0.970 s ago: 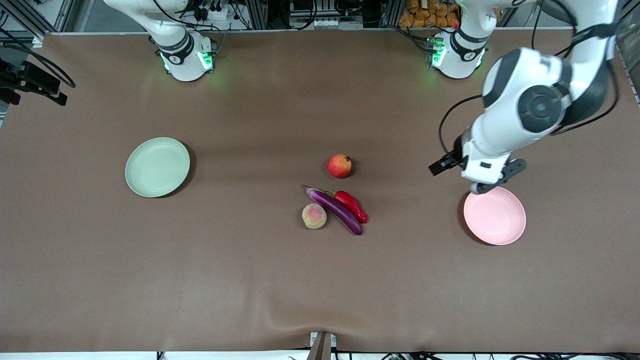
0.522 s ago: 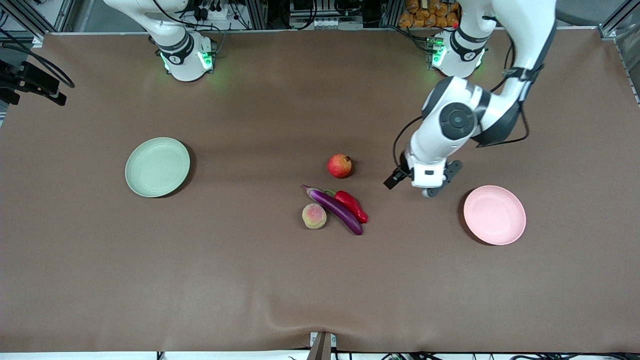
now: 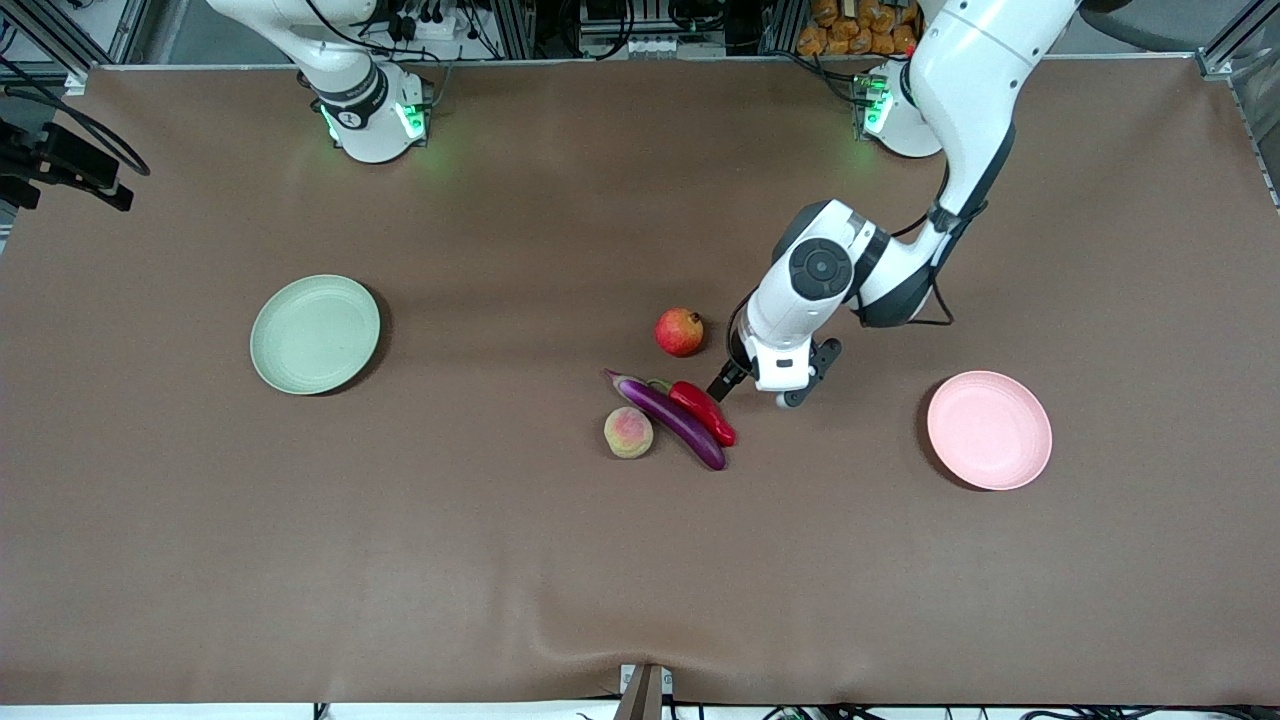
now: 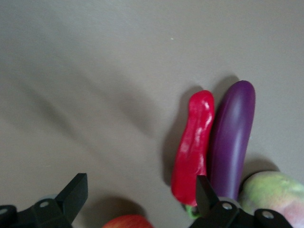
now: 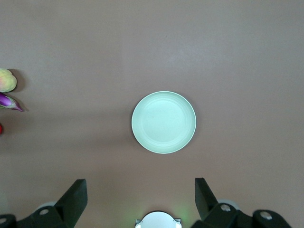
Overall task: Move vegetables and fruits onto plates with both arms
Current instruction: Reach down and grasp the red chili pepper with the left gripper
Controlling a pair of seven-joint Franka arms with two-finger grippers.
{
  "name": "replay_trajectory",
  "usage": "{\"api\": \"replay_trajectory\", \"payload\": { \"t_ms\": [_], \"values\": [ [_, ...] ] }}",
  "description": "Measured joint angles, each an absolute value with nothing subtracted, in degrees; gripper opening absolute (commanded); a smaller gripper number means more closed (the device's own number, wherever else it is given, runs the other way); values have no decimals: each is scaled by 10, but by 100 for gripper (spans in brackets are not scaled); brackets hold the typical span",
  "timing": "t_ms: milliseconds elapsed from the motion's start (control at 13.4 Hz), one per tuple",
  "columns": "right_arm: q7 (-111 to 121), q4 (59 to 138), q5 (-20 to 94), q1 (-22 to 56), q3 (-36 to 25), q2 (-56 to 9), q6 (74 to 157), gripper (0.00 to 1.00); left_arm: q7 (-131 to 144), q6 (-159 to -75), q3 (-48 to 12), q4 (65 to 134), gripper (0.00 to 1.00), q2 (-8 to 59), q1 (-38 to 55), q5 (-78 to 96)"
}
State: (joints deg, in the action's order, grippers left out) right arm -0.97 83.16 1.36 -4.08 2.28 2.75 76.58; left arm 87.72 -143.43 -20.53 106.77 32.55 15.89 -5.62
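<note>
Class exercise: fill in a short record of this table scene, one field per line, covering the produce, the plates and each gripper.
produce: pomegranate, chili pepper, eggplant and peach, all on the table
green plate: bare, toward the right arm's end
pink plate: bare, toward the left arm's end
left gripper: open, over the table beside the chili pepper
right gripper: open, waiting high above the green plate

Nothing readable here as far as I can see. The band on the right arm's base (image 3: 352, 110) has some small markings, but they're too tiny to make out. No labels, brands or numbers show on anything else in any of the views.
</note>
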Motion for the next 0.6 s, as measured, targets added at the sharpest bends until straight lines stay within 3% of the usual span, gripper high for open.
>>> {"api": "replay_trajectory", "payload": {
  "t_ms": [224, 597],
  "values": [
    [-10, 832, 14, -41, 23, 27, 765, 100, 910, -1449, -201, 1026, 100, 368, 174, -83],
    [-10, 832, 14, -41, 23, 27, 764, 100, 911, -1494, -198, 1019, 100, 400, 174, -85]
  ]
}}
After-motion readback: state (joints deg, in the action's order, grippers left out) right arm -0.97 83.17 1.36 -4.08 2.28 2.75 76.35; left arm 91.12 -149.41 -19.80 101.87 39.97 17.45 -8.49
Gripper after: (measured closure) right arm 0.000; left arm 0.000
